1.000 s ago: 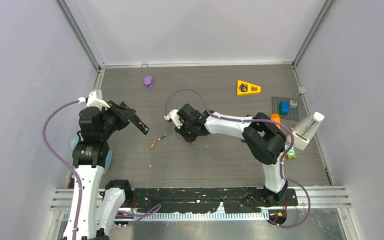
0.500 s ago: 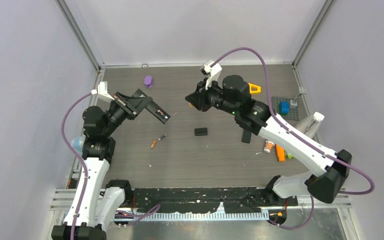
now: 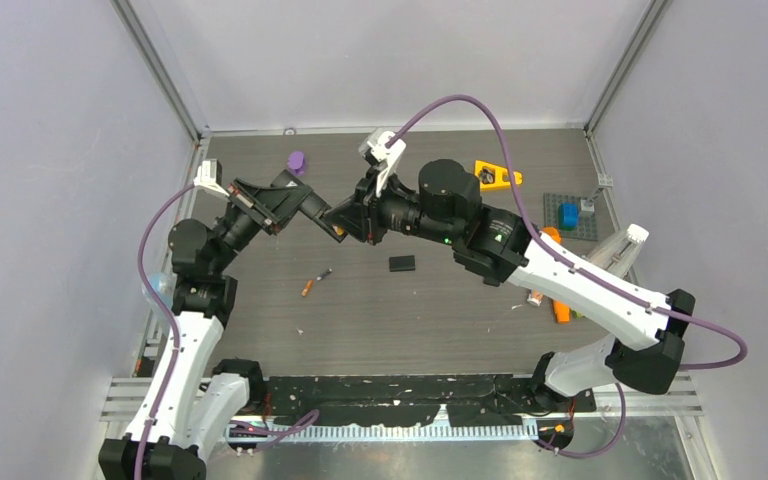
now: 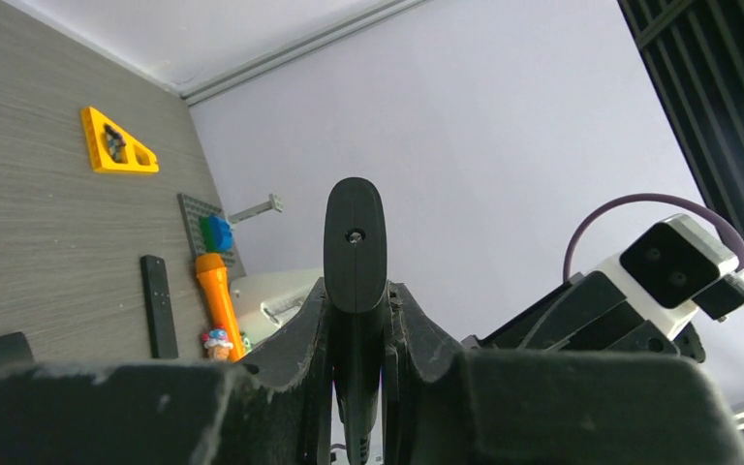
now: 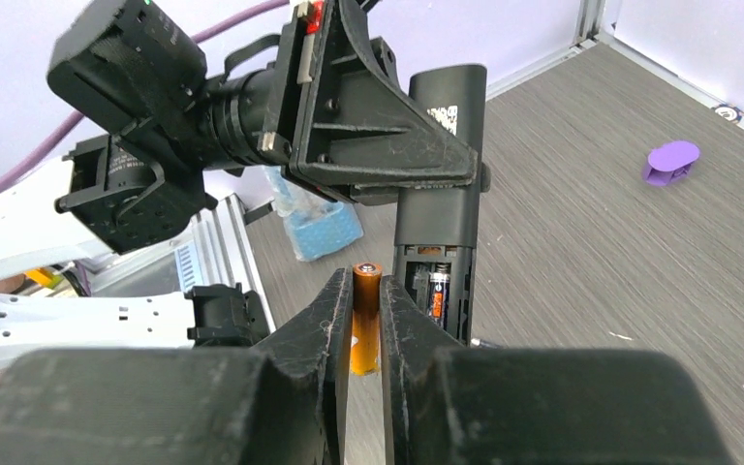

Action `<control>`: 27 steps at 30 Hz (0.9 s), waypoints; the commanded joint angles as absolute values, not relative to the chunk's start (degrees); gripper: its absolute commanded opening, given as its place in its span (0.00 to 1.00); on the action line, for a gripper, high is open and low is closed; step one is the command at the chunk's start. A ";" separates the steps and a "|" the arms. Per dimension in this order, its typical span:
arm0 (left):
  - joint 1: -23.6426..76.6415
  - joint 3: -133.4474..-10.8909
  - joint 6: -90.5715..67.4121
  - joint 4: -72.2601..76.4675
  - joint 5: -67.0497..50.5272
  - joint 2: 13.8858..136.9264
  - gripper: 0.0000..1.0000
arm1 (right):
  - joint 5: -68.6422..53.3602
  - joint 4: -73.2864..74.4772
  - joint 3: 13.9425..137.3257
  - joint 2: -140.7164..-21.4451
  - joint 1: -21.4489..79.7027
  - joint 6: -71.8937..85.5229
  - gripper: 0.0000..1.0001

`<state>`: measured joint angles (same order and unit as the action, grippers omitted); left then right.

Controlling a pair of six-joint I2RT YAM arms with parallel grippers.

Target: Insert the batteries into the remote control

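Note:
My left gripper (image 3: 285,203) is shut on a black remote (image 3: 318,219) and holds it in the air. In the left wrist view the remote (image 4: 355,242) stands up between the fingers. My right gripper (image 3: 347,217) is shut on an orange battery (image 5: 366,312), right beside the remote's (image 5: 440,174) open compartment. One battery (image 5: 437,294) sits inside that compartment. An orange battery (image 3: 306,289) and a dark one (image 3: 324,273) lie on the table below. The black battery cover (image 3: 401,263) lies on the table.
A purple piece (image 3: 296,161) lies at the back left and a yellow triangle (image 3: 497,176) at the back right. A grey baseplate with a blue brick (image 3: 568,215) and a long orange stick (image 3: 558,303) lie at the right. A second black remote (image 4: 159,305) lies beside the stick.
My right gripper left the black cover on the table, rose, and swung left to the remote's end. My left gripper lifted the remote and carried it right.

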<state>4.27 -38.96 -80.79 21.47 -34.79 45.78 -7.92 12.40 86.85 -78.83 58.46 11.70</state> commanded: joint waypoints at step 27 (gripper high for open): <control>4.50 -38.31 -84.10 27.25 -38.15 45.08 0.00 | -0.18 10.01 88.53 -82.00 60.91 5.51 0.09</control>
